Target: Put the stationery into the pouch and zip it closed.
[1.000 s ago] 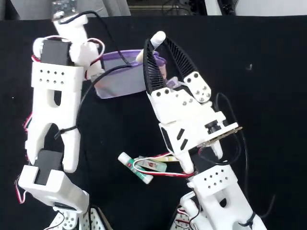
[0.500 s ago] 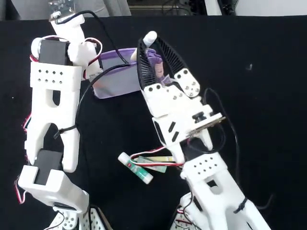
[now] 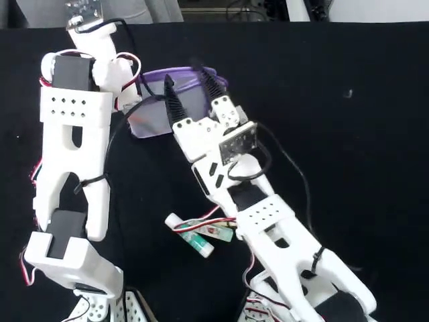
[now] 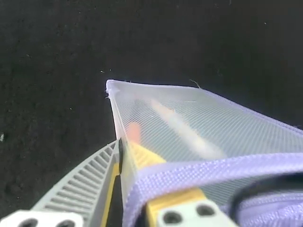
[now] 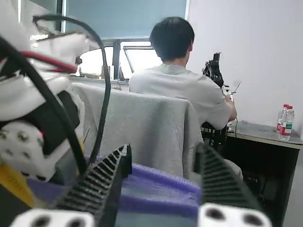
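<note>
L arm is stretched up the left side, wrist bent over at the far end. L gripper [image 4: 122,158] is seen clamped on the left end of the translucent mesh pouch w/ purple zip band [image 3: 157,115], the mesh wall pinched btwn its grey and yellow fingers. Pouch is held far centre-left, mouth open. A pale long item [image 4: 182,130] and an orange item [image 4: 134,130] are made out through the mesh. R arm is slanted in from near right. R gripper [image 3: 185,79] is set at the pouch mouth, black fingers spread; contact can't be told. White tube w/ green-red label [image 3: 192,237] is seen lying on the black table cloth [image 3: 375,134], near, btwn the arms.
</note>
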Tool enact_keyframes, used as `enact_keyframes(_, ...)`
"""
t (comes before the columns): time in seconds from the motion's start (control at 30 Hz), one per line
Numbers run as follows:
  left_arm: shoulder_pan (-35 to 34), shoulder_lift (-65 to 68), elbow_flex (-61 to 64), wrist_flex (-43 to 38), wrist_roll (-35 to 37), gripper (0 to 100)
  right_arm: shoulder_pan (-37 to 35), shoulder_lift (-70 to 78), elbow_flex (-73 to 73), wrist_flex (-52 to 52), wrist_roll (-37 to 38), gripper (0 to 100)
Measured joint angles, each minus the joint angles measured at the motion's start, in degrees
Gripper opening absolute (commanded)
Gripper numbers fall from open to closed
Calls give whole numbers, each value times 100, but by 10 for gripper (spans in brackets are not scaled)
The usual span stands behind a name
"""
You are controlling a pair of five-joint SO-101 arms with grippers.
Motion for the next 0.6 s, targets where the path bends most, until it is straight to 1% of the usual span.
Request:
enact_keyframes(0.23,-44,0,0,0,0,30,0,-26,-62,9,0,283)
enact_keyframes(0.3,-53,0,0,0,0,30,0,-255,-62,158,141,283)
enact_keyframes(0.37,-141,0,0,0,0,30,26,-677,-62,519,334,283)
enact_keyframes(0.47,-343,0,0,0,0,30,193,-1486,-325,1530,440,283)
enact_keyframes(0.6,-589,0,0,-88,0,30,237,-2488,-1204,3648,466,283)
